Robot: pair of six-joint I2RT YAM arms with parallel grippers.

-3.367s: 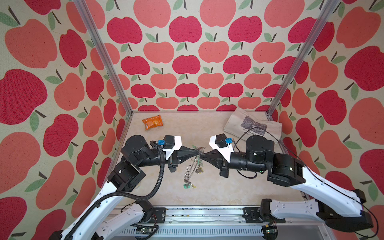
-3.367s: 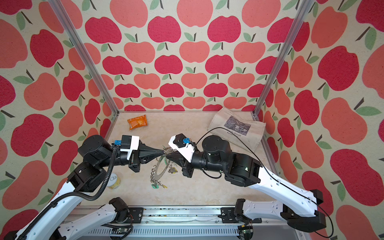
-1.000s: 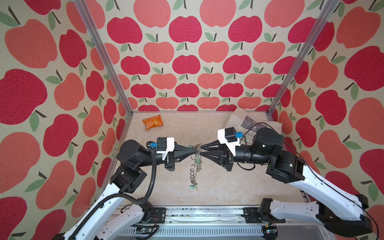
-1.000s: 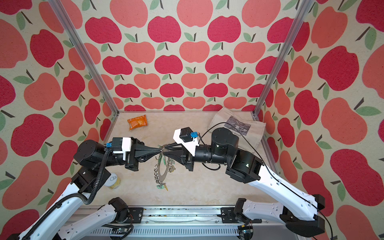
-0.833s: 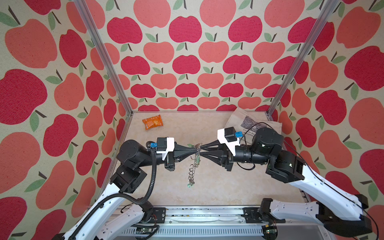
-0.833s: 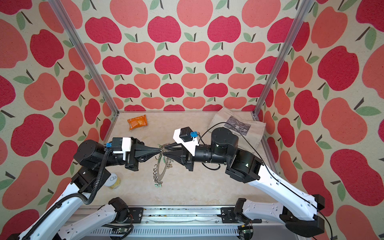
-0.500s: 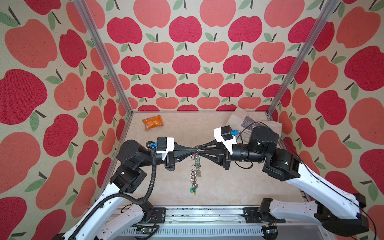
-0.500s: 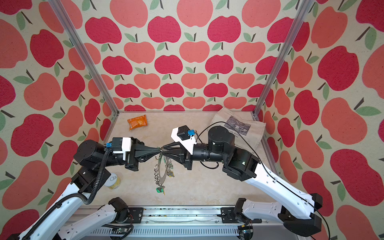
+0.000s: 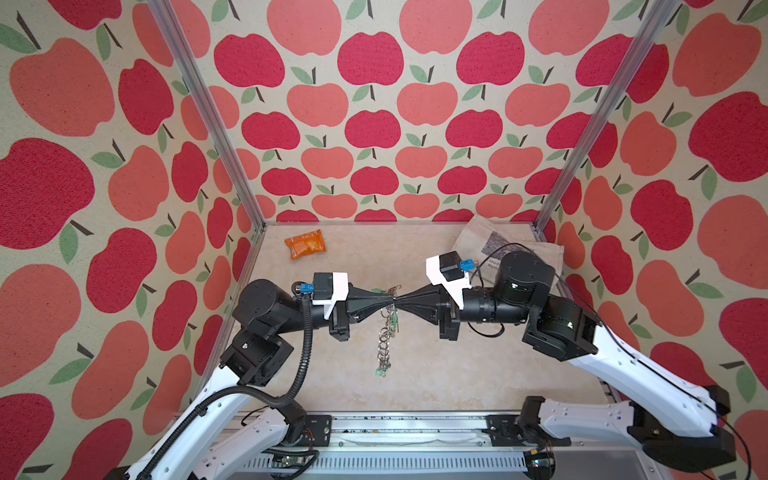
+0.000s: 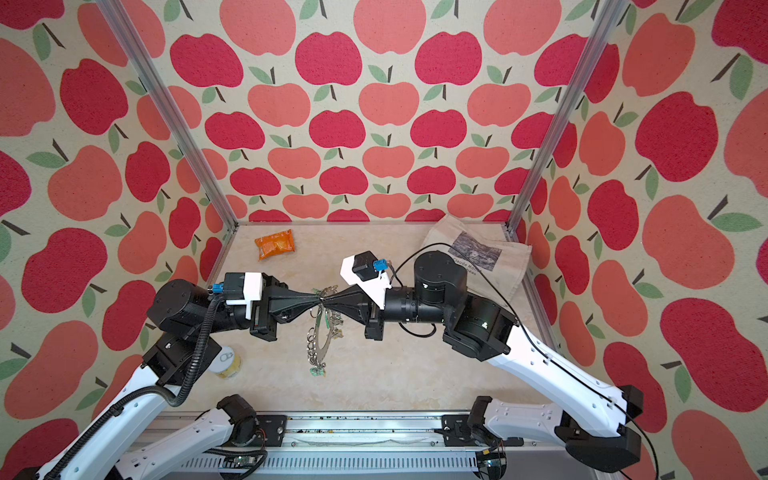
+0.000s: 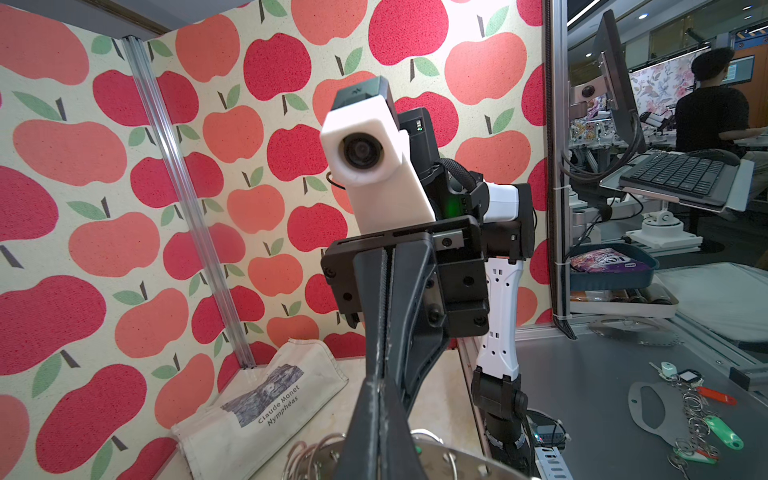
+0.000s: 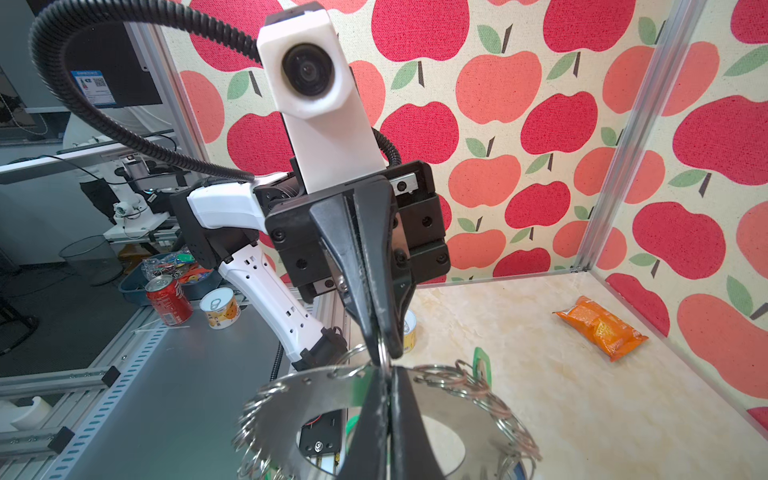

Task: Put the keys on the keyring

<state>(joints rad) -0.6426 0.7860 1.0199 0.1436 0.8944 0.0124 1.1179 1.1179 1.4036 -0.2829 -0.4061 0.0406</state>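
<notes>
Top right view: pale can (image 10: 226,363) stands on the tabletop (image 9: 436,374) beside the left arm. An orange packet (image 9: 305,244) lies rear-left.

Left tool (image 9: 387,297) reaches in level from the left, clenched on the top rim of the keyring (image 9: 384,341). The keyring hangs edge-on below the tips at mid-scene, with wire rings (image 10: 311,337) along its rim. Keys (image 9: 380,372) with green tags dangle at its lower end. Cannot tell whether they touch the tabletop.

Right tool (image 9: 397,300) comes in from the right, tip to tip with the left tool, also clenched at that top rim.

Right wrist view: left tool (image 12: 383,353) pinches a wire ring on the disc's edge. The right tool's fingers (image 12: 370,424) are pressed together over the keyring (image 12: 316,399), and one green tag (image 12: 482,359) stands by the rim.

Far right, a printed cloth bag (image 9: 490,241) lies in the rear corner.
</notes>
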